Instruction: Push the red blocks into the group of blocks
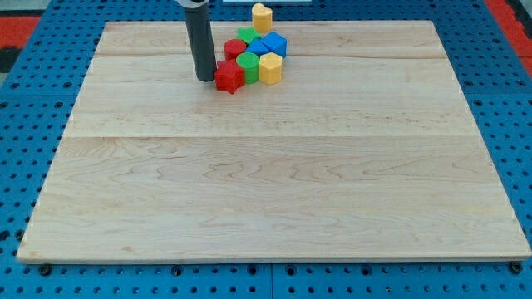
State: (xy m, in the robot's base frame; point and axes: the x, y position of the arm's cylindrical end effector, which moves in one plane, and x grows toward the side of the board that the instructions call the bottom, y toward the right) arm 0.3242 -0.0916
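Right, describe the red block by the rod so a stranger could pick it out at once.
On the wooden board, find the cluster of coloured blocks near the view's top edge. The red star-shaped block sits at the cluster's lower left corner. It alone sits right beside my tip, on the tip's right in the view.

Pale smooth wood board [274,183]; matt dark rod [199,46].

Board [274,191]: pale natural wood with fine grain lines. Surrounding base [25,124]: blue, patterned with a regular grid of dark holes. Rod: dark grey to my tip [205,79]. Just beside the rod: red star block [229,76]. Beyond it: red cylinder [234,49], green cylinder [248,67], yellow block [270,68], blue blocks [268,45], green block [247,36], yellow heart block [262,16].
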